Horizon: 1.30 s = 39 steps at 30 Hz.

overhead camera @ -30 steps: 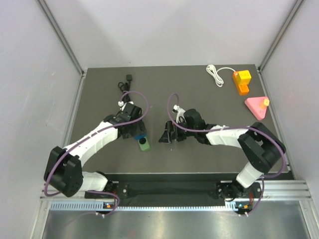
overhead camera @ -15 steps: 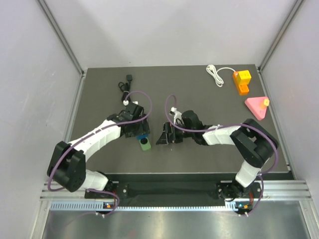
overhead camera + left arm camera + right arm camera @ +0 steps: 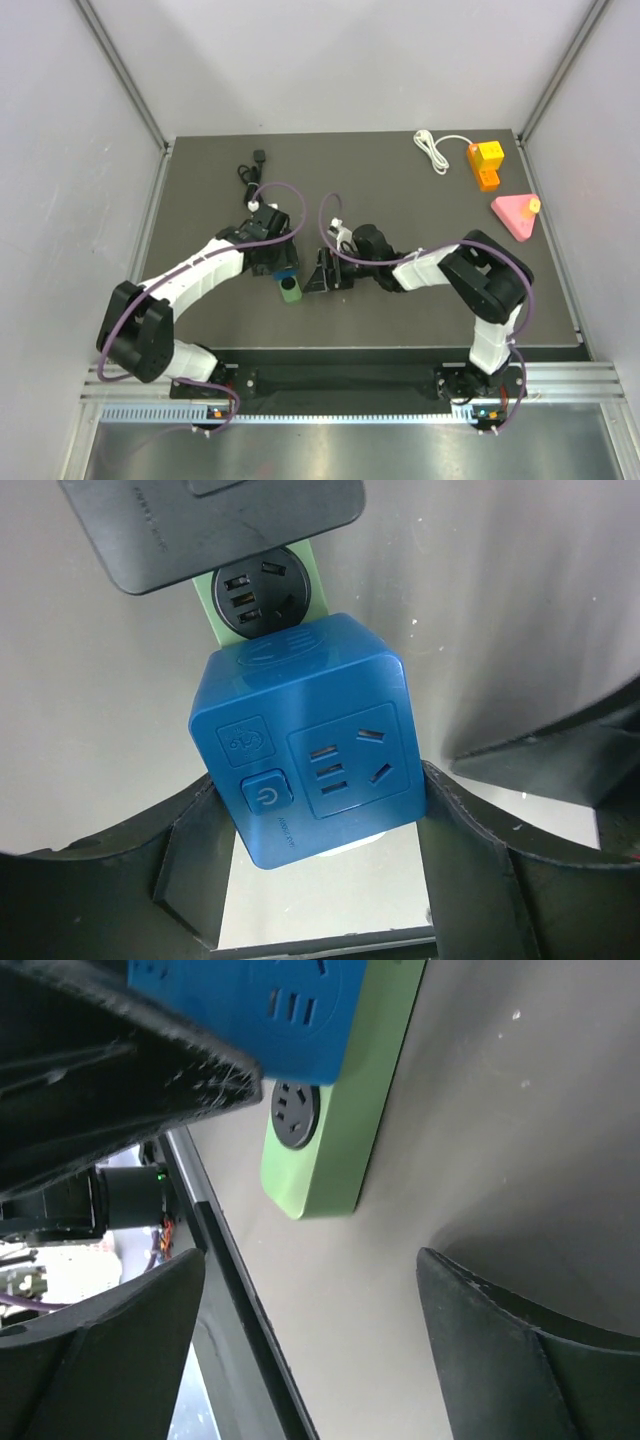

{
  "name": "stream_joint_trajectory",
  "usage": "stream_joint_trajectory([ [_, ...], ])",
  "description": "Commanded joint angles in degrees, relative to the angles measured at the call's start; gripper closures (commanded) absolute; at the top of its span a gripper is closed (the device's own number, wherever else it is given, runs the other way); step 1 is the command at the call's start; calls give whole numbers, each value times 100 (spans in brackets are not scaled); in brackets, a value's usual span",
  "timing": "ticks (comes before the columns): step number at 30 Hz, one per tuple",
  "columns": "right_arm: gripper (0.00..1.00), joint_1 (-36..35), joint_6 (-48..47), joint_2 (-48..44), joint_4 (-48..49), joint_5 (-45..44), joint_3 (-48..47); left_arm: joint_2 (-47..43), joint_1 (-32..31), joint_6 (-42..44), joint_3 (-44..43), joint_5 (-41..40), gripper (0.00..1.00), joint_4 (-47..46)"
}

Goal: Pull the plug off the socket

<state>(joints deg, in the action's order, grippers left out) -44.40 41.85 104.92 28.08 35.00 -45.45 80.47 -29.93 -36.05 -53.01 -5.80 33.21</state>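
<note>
A blue cube plug (image 3: pixel 283 271) sits in a green socket block (image 3: pixel 291 291) near the table's front middle. My left gripper (image 3: pixel 277 262) is shut on the blue plug; in the left wrist view the plug (image 3: pixel 305 740) lies between both fingers (image 3: pixel 190 865), with the green socket (image 3: pixel 258 590) beyond it. My right gripper (image 3: pixel 322 272) is open and empty, just right of the socket. In the right wrist view the green socket (image 3: pixel 340 1130) and blue plug (image 3: pixel 260 1000) lie ahead of the wide-open gripper (image 3: pixel 320 1350).
A black cable with a plug (image 3: pixel 250 170) lies at the back left. A white cable (image 3: pixel 432 150), orange blocks (image 3: pixel 485 163) and a pink triangle (image 3: pixel 514 214) lie at the back right. The table's front edge (image 3: pixel 230 1290) runs close to the socket.
My right gripper has moved left, closing in on the green socket. My left gripper has stayed on the blue plug with little movement.
</note>
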Motion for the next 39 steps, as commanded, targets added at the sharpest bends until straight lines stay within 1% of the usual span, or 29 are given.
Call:
stream_joint_trajectory([
  [1,16,-51,183,203,567,182,-350,-443,-13,-59,54,272,100,-210],
  [2,18,-51,210,308,594,200,-420,-601,-13,-86,89,342,100,-227],
  [4,21,-51,280,440,681,226,-464,-821,-13,-112,142,360,100,-271],
  [8,25,-60,456,599,970,270,-473,-1050,-4,-104,90,369,100,-228],
  [10,29,-51,622,713,1112,349,-473,-1112,-4,-112,72,387,100,-193],
  [13,34,-60,912,880,1524,498,-473,-1147,-13,-174,124,492,100,-253],
  [14,35,-77,1018,915,1656,533,-447,-1156,-13,-183,142,501,100,-289],
  [15,35,-86,1132,959,1997,569,-421,-1156,-13,-218,168,527,100,-324],
  [18,39,-121,1632,1126,2473,648,-359,-1156,-13,-244,221,545,100,-377],
  [22,40,-192,2046,1381,3045,718,-307,-1156,-4,-262,204,545,100,-412],
  [24,43,-227,2265,1460,3221,718,-298,-1165,-4,-279,195,545,100,-421],
  [25,48,-235,2328,1556,3396,744,-298,-1173,-4,-288,195,554,100,-421],
  [27,53,-262,2468,1636,3529,771,-298,-1191,-13,-297,177,554,100,-421],
  [30,64,-271,2548,1742,3652,710,-210,-1226,-13,-323,177,554,100,-421],
  [31,70,-262,2557,1751,3635,666,-158,-1235,-13,-323,177,554,100,-412],
  [33,78,-271,2565,1795,3609,657,-148,-1253,-12,-315,177,545,100,-412],
  [34,84,-262,2574,1821,3600,631,-113,-1279,-13,-315,177,554,100,-386],
  [35,88,-262,2592,1830,3574,613,-104,-1296,-13,-315,177,554,100,-386],
  [36,93,-262,2583,1847,3556,569,-78,-1314,-4,-306,186,711,100,-403],
  [37,100,-271,2583,1865,3512,508,-43,-1332,-4,-297,195,756,100,-438],
  [39,100,-271,2505,1874,3277,446,-25,-1349,-4,-271,195,852,100,-456],
])
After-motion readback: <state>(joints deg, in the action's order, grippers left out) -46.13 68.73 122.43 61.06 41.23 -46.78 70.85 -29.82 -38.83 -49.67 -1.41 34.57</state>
